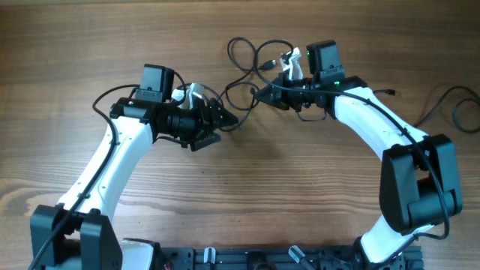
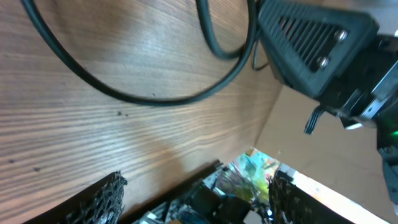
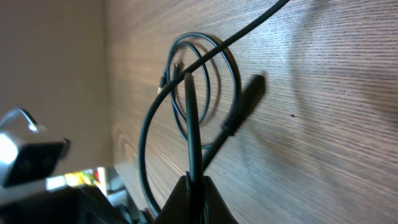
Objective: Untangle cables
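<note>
The cables [image 1: 231, 52] lie as thin black loops on the wooden table at the back centre, between the two arms. My right gripper [image 1: 259, 93] points left and is shut on one black cable strand [image 3: 191, 124], which runs up from its closed fingertips [image 3: 194, 182]. Beyond it, a small coil [image 3: 208, 87] and a plug end [image 3: 245, 93] rest on the wood. My left gripper [image 1: 229, 120] sits just left of the loops, open, with nothing between its fingers [image 2: 102, 199]. A cable loop [image 2: 155, 99] lies on the table ahead of it.
Another thin black cord [image 1: 457, 101] lies at the far right of the table. The right arm's black gripper body [image 2: 317, 43] hangs close in front of the left gripper. The table edge [image 2: 267, 124] shows in the left wrist view.
</note>
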